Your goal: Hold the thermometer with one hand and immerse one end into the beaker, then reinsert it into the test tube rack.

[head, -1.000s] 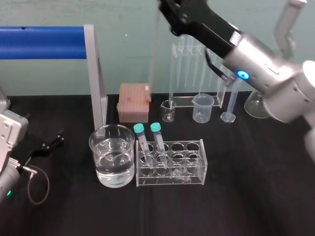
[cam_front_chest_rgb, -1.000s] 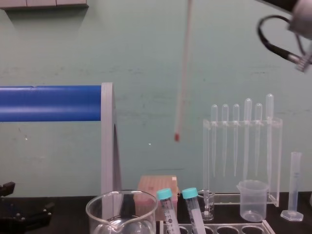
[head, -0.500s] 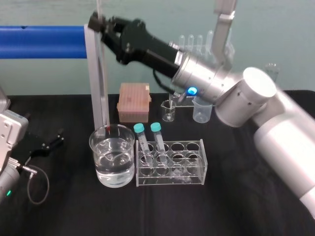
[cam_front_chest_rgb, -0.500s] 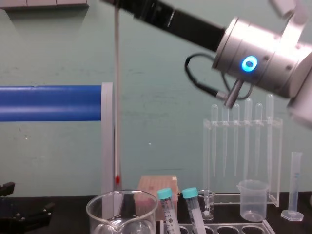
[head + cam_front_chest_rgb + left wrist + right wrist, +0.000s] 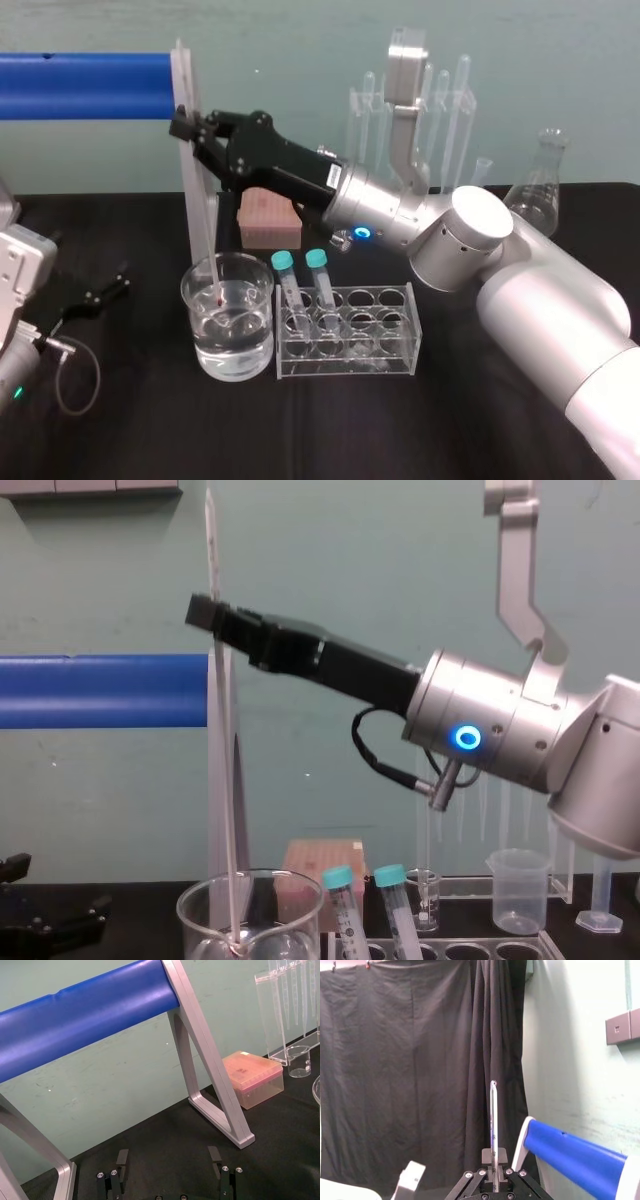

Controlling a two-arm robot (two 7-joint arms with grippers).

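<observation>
Two claws are seen. The right claw [image 5: 187,125] is stretched across from the right, high over the left part of the counter [image 5: 400,430], and its fingers are clamped on the thermometer [image 5: 209,235]. The rod is gripped in its upper part and held nearly upright, with a short length left above the fingers and the long remainder hanging below. Its red tip [image 5: 219,297] is lowered inside the beaker [image 5: 196,322], close to the surface of the water [image 5: 235,335]; whether it is submerged cannot be told. Fine scale marks are seen on the rod in the right wrist view, too small to be read. The test tube rack [image 5: 395,340] is set just right of the beaker, with two teal-capped tubes [image 5: 284,263] in its left-end holes. The left claw [image 5: 167,1180] is parked low at the left on the counter, its fingers spread apart.
</observation>
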